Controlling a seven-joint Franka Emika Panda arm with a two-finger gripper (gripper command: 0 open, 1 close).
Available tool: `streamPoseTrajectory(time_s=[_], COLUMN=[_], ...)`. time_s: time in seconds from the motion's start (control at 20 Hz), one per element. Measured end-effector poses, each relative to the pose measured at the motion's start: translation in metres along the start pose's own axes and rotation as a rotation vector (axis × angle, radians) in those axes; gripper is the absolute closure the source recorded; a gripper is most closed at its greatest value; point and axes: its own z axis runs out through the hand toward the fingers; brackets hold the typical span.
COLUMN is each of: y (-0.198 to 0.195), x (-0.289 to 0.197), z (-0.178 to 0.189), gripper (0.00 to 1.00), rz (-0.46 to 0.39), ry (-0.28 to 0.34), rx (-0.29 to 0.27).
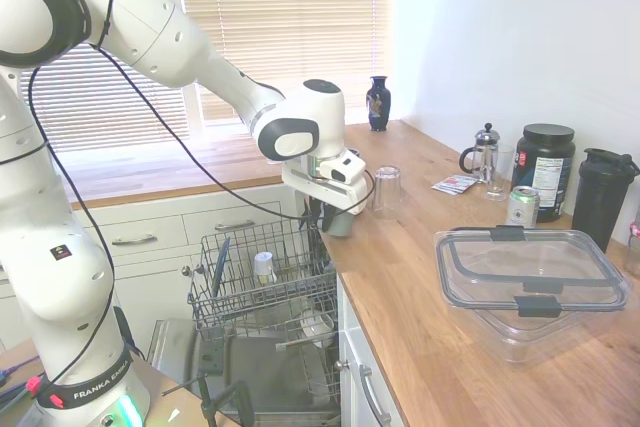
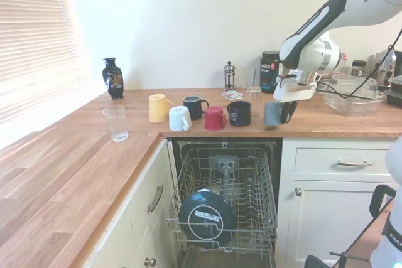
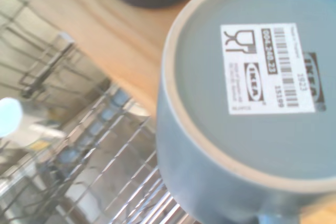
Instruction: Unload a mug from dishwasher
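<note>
My gripper (image 2: 284, 112) is shut on the grey mug (image 2: 272, 113), which hangs upside down just above the wooden counter's front edge (image 2: 326, 134), right of the row of mugs. From the other side, the mug (image 1: 339, 220) sits under the gripper (image 1: 326, 213) at the counter's corner, above the dishwasher rack (image 1: 262, 279). The wrist view is filled by the mug's base with a white barcode label (image 3: 269, 67). Below, the dishwasher (image 2: 226, 200) stands open with its wire rack pulled out.
Yellow (image 2: 158, 108), white (image 2: 180, 118), dark (image 2: 196, 107), red (image 2: 215, 118) and navy (image 2: 239, 113) mugs line the counter. An upturned glass (image 1: 386, 190) stands near the gripper. A clear lidded container (image 1: 530, 282) lies to the right. A round dark item (image 2: 206, 218) sits in the rack.
</note>
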Motion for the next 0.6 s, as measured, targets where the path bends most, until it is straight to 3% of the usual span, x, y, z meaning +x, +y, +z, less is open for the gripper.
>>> streamPoseTrajectory(time_s=[0.3,0.6], y=[-0.001,0.011], x=[0.023,0.046], z=[0.026,0.027], gripper=[1.0,1.0], rz=[0.035,0.076], ry=[0.027,0.044], rx=[-0.032,-0.039])
